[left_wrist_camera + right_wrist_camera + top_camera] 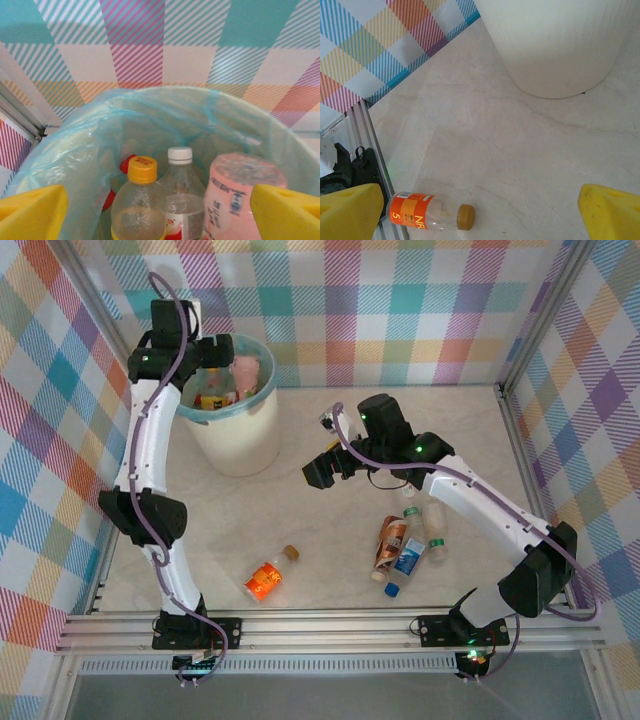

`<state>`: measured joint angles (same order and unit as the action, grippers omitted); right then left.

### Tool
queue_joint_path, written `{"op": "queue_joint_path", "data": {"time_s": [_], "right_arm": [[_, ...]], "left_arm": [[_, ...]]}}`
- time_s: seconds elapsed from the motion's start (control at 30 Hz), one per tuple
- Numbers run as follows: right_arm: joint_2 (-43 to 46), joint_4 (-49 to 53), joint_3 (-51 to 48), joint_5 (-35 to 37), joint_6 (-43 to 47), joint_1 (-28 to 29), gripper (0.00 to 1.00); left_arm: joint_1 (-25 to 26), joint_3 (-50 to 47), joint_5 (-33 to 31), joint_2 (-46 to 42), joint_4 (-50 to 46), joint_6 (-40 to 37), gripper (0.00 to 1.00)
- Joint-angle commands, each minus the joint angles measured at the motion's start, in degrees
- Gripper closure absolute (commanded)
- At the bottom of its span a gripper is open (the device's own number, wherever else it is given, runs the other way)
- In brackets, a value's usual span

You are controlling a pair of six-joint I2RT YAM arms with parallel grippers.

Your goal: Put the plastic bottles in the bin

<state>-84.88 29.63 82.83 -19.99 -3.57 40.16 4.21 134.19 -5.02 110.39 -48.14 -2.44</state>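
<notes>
The bin (238,435) stands at the back left, with a teal bag over its rim (150,100). My left gripper (208,352) hangs over its mouth, open and empty (159,214). Below it, inside the bin, stand a yellow-capped bottle (140,200), a white-capped clear bottle (181,192) and a pink bottle (237,195). My right gripper (318,472) is open mid-table, above bare tabletop (480,215). An orange-labelled bottle with a brown cap (268,578) (422,217) lies near the front. Several bottles (405,540) lie clustered at the right.
The bin's white wall (555,45) rises just beyond my right gripper. Plaid walls close in the table at the back and sides. A metal rail (330,625) runs along the front edge. The left arm's base (350,165) sits beside the orange bottle.
</notes>
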Motion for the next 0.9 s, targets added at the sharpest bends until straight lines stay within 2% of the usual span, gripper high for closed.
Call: {"op": "queue_joint_path", "data": {"time_s": [0.0, 0.1, 0.2, 0.37, 0.5, 0.67, 0.77, 0.87], "right_arm": [[-1.5, 0.7, 0.5, -1.1, 0.9, 0.3, 0.0], [-1.9, 0.8, -0.4, -2.6, 0.8, 0.2, 0.0], [-1.8, 0.9, -2.4, -1.9, 0.5, 0.3, 0.0], [-1.2, 5.1, -5.4, 8.2, -4.2, 0.1, 0.0], [-0.6, 10.5, -8.2, 14.4, -9.2, -0.7, 0.0], [3.0, 14.0, -15.9, 16.5, -15.8, -5.4, 0.0], [4.3, 16.9, -18.9, 20.3, -18.2, -9.4, 0.0], [3.8, 17.0, -19.4, 21.2, -17.9, -14.4, 0.0]], "left_arm": [[-0.7, 1.4, 2.3, -5.2, -1.3, 3.8, 0.09], [-0.6, -3.6, 5.1, -9.9, -1.1, 6.7, 0.12], [0.8, -14.2, 8.1, -17.0, 1.5, 8.6, 0.16], [8.5, -35.0, 5.4, -30.7, 8.4, 5.9, 0.17], [15.6, -45.8, 5.5, -37.2, 11.1, 5.6, 0.2], [24.4, -56.0, 9.2, -41.6, 16.2, 6.6, 0.2], [28.0, -60.1, 12.1, -42.2, 19.1, 9.3, 0.2], [30.3, -64.8, 12.1, -42.5, 24.1, 13.2, 0.2]]}}
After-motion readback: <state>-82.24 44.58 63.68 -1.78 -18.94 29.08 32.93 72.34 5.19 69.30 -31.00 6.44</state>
